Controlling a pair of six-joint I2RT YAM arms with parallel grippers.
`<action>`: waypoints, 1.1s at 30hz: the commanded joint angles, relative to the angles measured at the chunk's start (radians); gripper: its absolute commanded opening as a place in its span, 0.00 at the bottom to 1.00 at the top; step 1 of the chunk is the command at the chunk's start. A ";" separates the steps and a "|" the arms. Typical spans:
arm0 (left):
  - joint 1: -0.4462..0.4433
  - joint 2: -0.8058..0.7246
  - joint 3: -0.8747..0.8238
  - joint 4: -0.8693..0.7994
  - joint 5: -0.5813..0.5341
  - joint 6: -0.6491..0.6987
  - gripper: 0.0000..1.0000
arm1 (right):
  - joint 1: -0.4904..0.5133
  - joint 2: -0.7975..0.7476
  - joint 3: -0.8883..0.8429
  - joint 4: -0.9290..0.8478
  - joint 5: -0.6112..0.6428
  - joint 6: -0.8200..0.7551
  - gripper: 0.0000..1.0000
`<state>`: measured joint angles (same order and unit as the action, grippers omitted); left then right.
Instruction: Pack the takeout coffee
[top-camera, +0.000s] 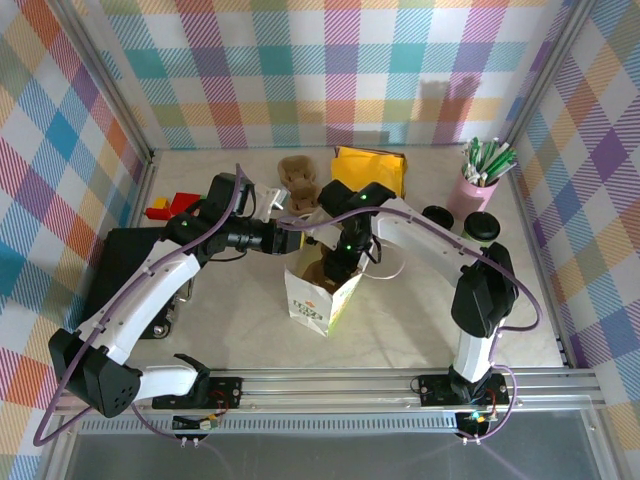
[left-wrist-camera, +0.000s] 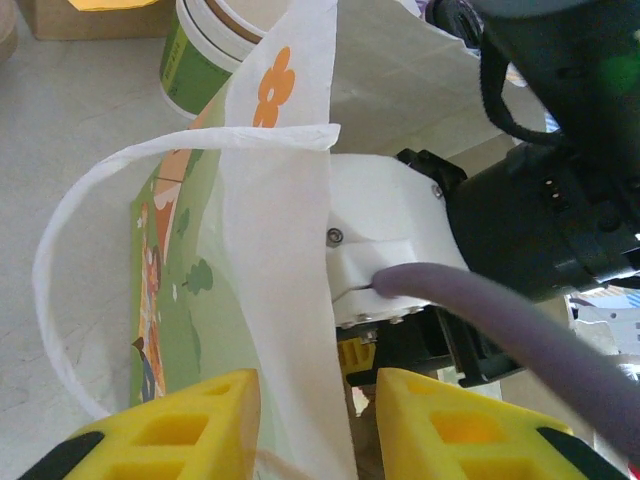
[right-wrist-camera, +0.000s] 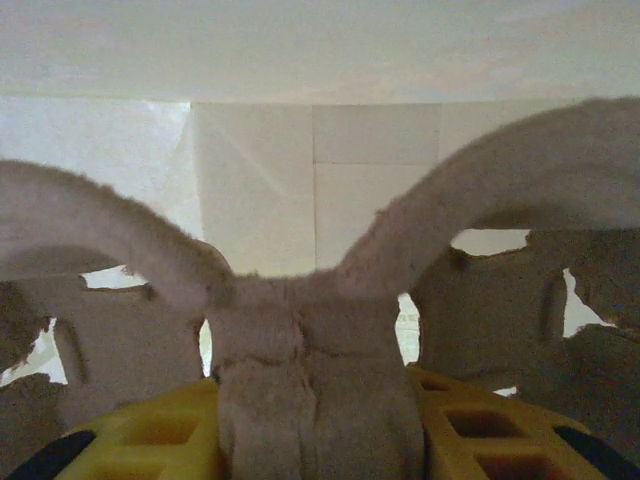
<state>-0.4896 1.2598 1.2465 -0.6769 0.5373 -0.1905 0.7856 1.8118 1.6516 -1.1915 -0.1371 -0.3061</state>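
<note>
Coffee cup (top-camera: 484, 224) with its black lid stands on the table (top-camera: 420, 320), off to the right and near the back. It is just beside the pink cup (top-camera: 470, 192) full of green and white sticks. No gripper touches it, and it is well apart from the paper bag (top-camera: 312, 300) in the middle of the table.

The bag stands open. The right gripper (right-wrist-camera: 315, 400) reaches down inside it. Its yellow fingers (right-wrist-camera: 160, 430) sit close together and squeeze the middle ridge of a brown cardboard cup tray (right-wrist-camera: 480, 310).

The left gripper (left-wrist-camera: 318, 400) is at the top of the bag. The bag's white wall runs between its narrow fingers (left-wrist-camera: 170, 425). It touches one finger, but I cannot tell if they pinch it. A stack of cups with no lids (left-wrist-camera: 205, 55) stands behind the bag.
</note>
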 joint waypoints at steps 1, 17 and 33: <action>-0.012 -0.008 0.003 0.005 -0.006 0.002 0.36 | 0.015 0.015 -0.022 -0.017 0.013 -0.024 0.42; -0.012 -0.048 -0.018 -0.011 -0.035 -0.010 0.35 | 0.027 -0.031 0.042 -0.012 -0.036 -0.018 0.70; -0.035 -0.070 0.127 -0.182 -0.222 0.012 0.35 | 0.021 -0.185 0.226 -0.001 -0.037 0.218 0.76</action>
<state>-0.4988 1.1942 1.3041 -0.7925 0.4038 -0.1925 0.8062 1.6619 1.8378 -1.1934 -0.1894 -0.1917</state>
